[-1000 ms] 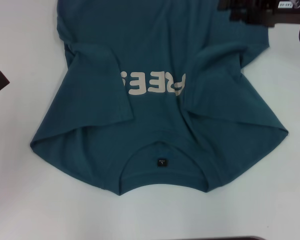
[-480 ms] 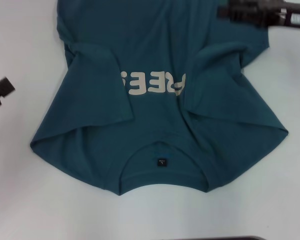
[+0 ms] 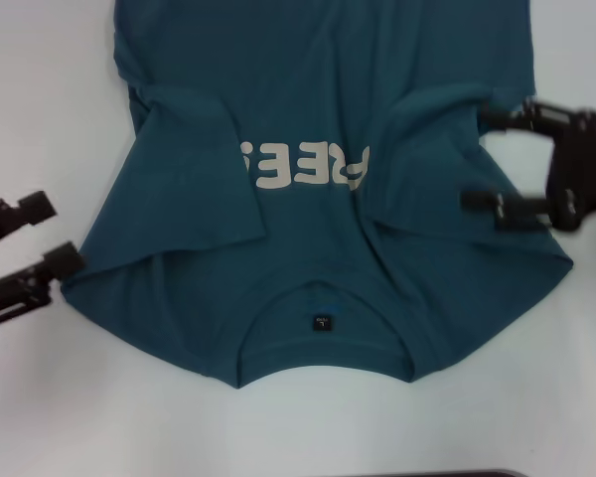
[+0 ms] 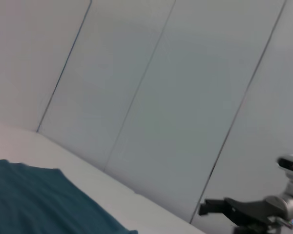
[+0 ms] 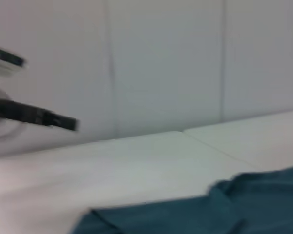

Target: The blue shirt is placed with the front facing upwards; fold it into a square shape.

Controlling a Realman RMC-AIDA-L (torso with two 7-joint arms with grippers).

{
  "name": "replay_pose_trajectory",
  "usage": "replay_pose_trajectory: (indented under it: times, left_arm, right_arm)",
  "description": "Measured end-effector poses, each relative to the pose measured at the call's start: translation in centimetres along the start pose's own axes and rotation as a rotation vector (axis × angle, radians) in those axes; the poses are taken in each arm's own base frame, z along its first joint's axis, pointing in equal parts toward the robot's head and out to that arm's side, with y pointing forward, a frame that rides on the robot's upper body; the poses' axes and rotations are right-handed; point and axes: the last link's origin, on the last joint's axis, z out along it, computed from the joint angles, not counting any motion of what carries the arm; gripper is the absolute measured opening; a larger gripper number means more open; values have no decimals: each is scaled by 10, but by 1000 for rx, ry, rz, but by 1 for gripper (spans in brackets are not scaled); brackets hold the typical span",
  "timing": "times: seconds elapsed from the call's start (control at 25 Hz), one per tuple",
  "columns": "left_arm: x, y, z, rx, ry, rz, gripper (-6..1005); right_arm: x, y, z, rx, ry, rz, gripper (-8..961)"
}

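Observation:
The blue shirt lies front up on the white table, collar and dark neck label nearest me. Off-white letters run across the chest, and both sleeves are folded in over it. My left gripper is open beside the shirt's left shoulder corner, its fingertips well above the cloth. My right gripper is open over the right sleeve fold. In the left wrist view the shirt shows low, with the right gripper far off. In the right wrist view the shirt also shows.
Bare white tabletop surrounds the shirt on the left, right and front. A dark edge shows at the very front. Pale panelled walls stand behind the table in both wrist views. The left arm's finger appears far off in the right wrist view.
Both grippers have moved in toward the shirt. The left came in from the left edge to the shoulder corner. The right came from the far right corner to the right sleeve. The shirt lies as before.

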Motion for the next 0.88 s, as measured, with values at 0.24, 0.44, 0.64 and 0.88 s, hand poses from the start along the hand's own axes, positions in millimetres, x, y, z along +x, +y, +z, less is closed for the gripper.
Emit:
replay_pose_trajectory:
  times: [0.24,0.44,0.64,0.88]
  left_arm:
    - [-13,7,7,13,25,-249,853]
    - [-9,0,-3,68,59,-609,852]
    - [-9,-11,0,110,19,-787,852]
    - [-19,-18,6,152,-92,-884,850]
  right_arm:
    - [0,23,-18,-17,-174,171,926]
    - [0,13,-24,21,-167,373,924]
    - [-8,-10,-21,55,-149,542,924]
    - [-15,-27,-9,50,-74,716,924]
